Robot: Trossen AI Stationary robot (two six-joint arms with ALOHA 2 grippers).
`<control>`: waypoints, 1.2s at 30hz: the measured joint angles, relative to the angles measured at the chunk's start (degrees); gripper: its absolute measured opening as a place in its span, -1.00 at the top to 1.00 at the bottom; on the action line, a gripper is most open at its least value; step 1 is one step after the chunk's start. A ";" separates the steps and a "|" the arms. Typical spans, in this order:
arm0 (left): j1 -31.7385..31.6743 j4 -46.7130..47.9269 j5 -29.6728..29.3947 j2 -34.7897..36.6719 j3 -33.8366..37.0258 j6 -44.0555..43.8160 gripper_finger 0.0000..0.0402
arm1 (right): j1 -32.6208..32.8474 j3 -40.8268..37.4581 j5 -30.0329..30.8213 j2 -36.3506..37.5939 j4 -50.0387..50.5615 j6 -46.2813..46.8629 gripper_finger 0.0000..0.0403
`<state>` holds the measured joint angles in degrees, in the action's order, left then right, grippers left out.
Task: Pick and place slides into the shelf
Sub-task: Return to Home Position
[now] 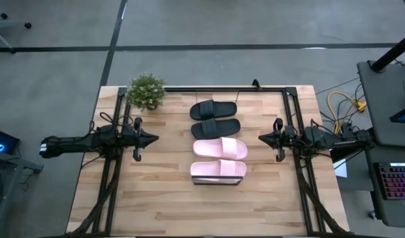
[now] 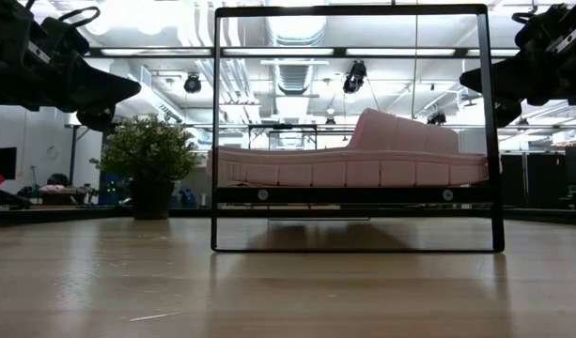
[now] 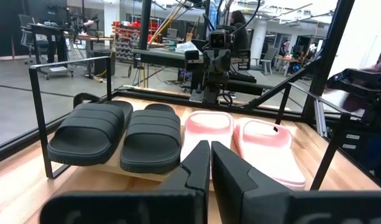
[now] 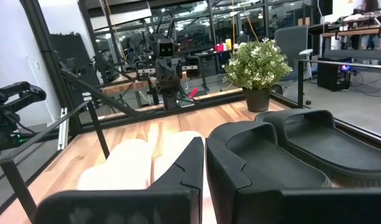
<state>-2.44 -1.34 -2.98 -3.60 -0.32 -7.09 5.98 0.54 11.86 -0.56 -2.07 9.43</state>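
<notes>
Sitting in a row on the shelf [image 2: 353, 195] are two black slides [image 1: 214, 110] and two pink slides [image 1: 219, 148]. The left hand [image 1: 151, 139] and the right hand [image 1: 263, 137] hang over the worktop [image 1: 162, 198], one on each side of the shelf, both closed and empty.

Both arms reach level toward each other from opposite sides. The left tool [image 1: 154, 139] and the right tool [image 1: 262, 137] point inward, each with its fingers closed together.

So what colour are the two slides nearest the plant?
Black slides, clearest in the high view.
</notes>
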 joint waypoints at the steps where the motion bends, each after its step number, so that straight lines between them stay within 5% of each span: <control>1: 0.00 0.00 -0.01 0.00 0.00 0.00 1.00 | 0.00 0.00 0.00 0.00 0.00 0.00 0.96; 36: 0.00 -1.14 -0.04 0.00 0.02 0.00 1.00 | 0.00 0.02 0.04 0.00 0.02 0.01 0.96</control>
<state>-2.44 -2.48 -3.03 -3.60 -0.30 -7.09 5.98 0.56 11.90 -0.56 -2.04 9.44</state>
